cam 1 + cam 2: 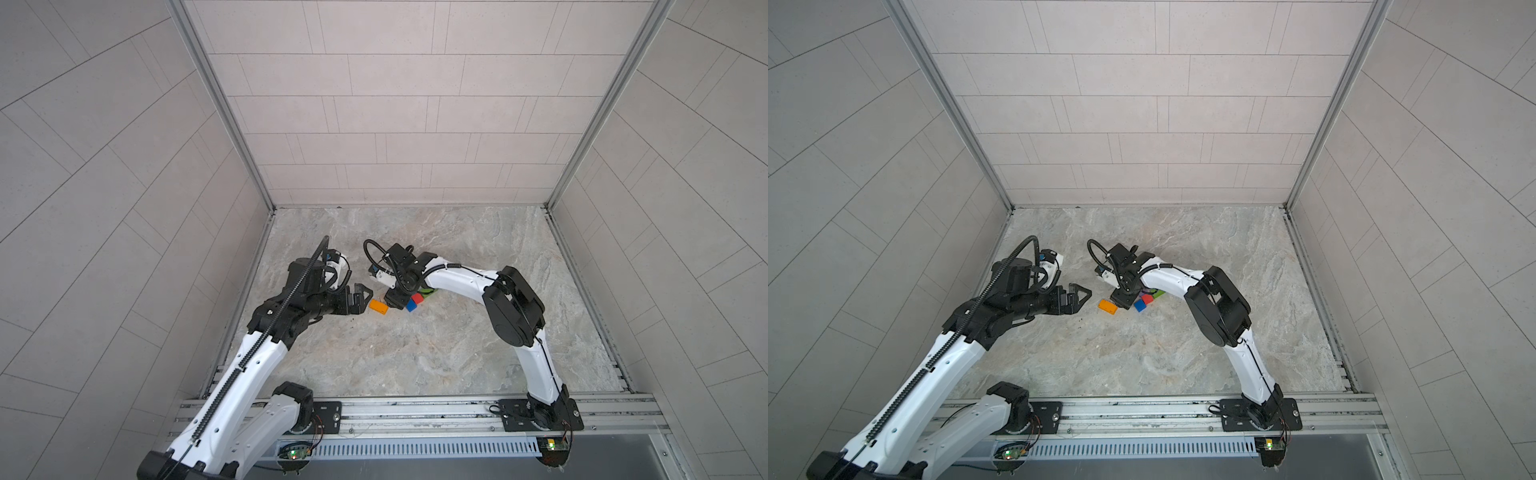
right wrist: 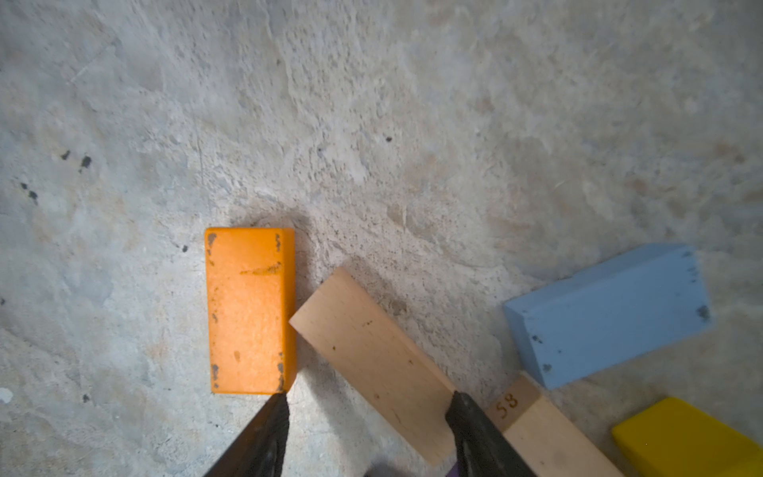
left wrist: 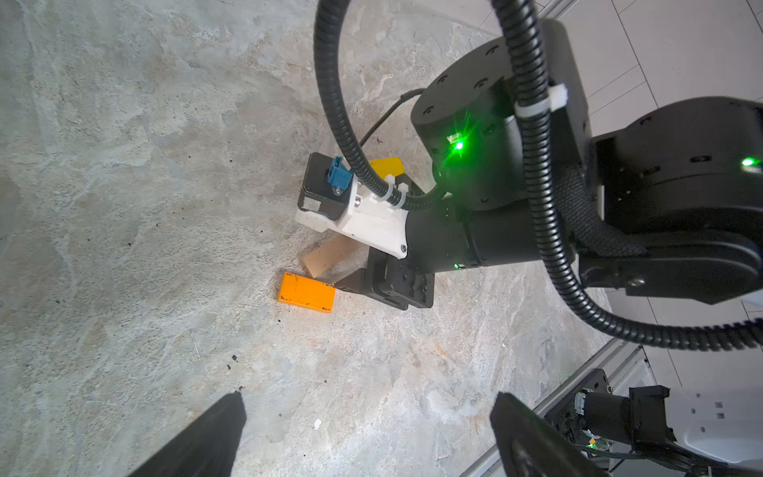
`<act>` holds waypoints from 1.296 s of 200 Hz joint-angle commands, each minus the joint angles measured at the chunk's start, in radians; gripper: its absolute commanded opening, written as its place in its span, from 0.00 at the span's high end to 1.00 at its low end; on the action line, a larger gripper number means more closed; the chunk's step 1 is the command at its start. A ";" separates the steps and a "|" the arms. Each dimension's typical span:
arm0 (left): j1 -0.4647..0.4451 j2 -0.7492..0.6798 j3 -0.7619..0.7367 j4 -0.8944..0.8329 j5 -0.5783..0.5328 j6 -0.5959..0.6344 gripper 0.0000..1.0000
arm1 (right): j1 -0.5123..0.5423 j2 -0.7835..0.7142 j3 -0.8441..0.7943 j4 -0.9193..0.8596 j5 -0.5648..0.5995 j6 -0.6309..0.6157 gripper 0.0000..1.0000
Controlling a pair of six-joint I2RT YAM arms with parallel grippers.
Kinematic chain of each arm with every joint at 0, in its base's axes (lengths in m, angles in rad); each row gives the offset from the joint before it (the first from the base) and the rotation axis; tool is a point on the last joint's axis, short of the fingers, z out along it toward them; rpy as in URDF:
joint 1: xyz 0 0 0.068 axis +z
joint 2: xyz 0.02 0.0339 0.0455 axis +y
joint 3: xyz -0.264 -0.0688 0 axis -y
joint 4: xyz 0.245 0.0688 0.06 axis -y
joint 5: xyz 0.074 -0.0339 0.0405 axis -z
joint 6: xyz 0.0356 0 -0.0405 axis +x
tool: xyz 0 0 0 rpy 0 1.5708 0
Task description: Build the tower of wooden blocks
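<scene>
Right gripper: (image 2: 369,395) down low over the table (image 1: 457,353), jaws parted and clamped on nothing; in both top views it sits just below the middle of the frame (image 1: 395,300) (image 1: 1123,299).
Its fingertips: one fingertip (image 2: 274,425) ends right at a corner of the orange oblong; the other overlaps the tan oblong.
Tan oblong: (image 2: 371,351) lies flat and slantwise across the gap between the fingers, one corner touching the orange oblong's long side; also seen under the arm (image 3: 326,256).
Orange oblong: (image 2: 247,309) flat on the table, just beside the right gripper on its outer side; in both top views it lies between the two grippers (image 1: 378,306) (image 1: 1107,307).
Second tan piece: (image 2: 549,433) marked 58, next to the first; how the two meet I cannot tell.
Farther blocks: light-blue oblong (image 2: 607,314) and yellow oblong (image 2: 685,437) lie apart from the fingers; red cube (image 1: 417,299), blue cube (image 1: 411,306) and green oblong (image 1: 428,293) huddle under the right arm.
Left gripper: (image 3: 369,395) wide open and empty, left of centre (image 1: 359,297) (image 1: 1077,297), near the orange oblong but not touching it.
</scene>
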 commanded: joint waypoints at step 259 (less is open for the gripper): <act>0.006 -0.001 -0.005 -0.008 -0.019 0.023 0.00 | -0.025 0.064 0.086 -0.096 -0.017 -0.044 0.38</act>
